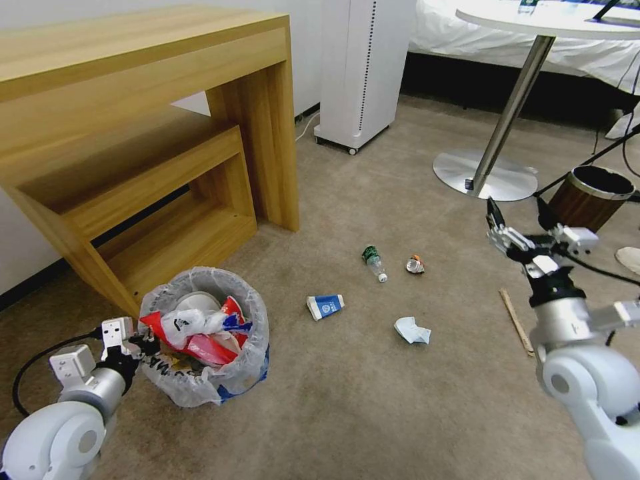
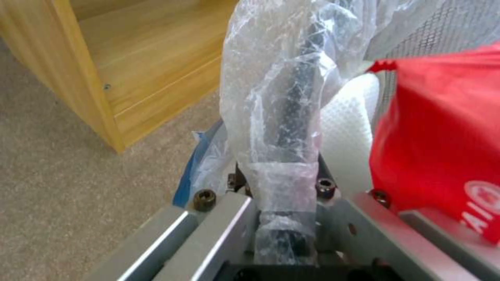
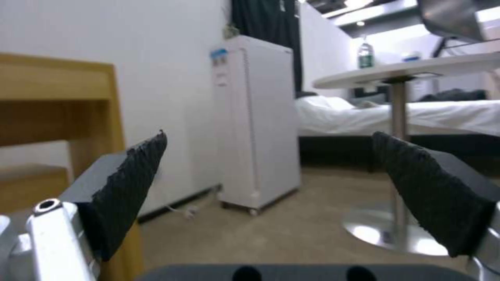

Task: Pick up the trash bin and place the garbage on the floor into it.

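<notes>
Five pieces of litter lie on the beige carpet at frame centre: a green-label plastic bottle, a crushed can, a blue-white carton, crumpled white paper and a wooden stick. At lower left the left gripper has its fingers clamped on the rim of the small round trash bin lined with crinkly translucent plastic, already stuffed with red wrappers. The right gripper, fingers wide and empty, hovers at right, so collecting seems in hand, and the next move likely calls for lowering onto one piece.

open carpet, wooden shelf crowding bin

Beige carpet, wooden desk, white appliance, round pedestal table, bed
</notes>
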Motion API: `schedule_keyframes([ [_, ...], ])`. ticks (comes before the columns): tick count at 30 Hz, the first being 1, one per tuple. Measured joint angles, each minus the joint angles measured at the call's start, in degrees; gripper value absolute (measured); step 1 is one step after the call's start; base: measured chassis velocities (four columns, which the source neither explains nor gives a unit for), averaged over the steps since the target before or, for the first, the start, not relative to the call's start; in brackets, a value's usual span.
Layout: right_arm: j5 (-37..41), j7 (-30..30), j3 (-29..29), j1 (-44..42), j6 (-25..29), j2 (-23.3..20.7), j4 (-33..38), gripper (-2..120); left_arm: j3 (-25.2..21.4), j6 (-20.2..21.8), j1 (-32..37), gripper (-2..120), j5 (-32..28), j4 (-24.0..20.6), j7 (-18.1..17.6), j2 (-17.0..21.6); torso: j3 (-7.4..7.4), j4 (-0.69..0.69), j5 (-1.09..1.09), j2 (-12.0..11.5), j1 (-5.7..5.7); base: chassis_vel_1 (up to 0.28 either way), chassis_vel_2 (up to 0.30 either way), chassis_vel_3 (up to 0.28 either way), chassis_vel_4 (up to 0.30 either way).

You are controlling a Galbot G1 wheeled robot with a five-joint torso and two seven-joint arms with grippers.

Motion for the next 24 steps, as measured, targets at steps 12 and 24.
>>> schedule_keyframes([
  [12,-4.69,1.87,-0.87,-2.81,1.34,5.89,-2.40,100,0.72,0.09,0.29,1,-0.13,-0.48,0.24,0.84,0.00,0.00,0.00,0.00,0.00,0.000,0.000,0.000,0.000],
  [24,-6.66,1.87,-1.34,-2.94,1.87,9.66,-4.22,100,0.50,0.14,0.43,1,-0.68,-0.47,0.42,1.46,0.00,0.00,0.00,0.00,0.00,0.000,0.000,0.000,0.000],
])
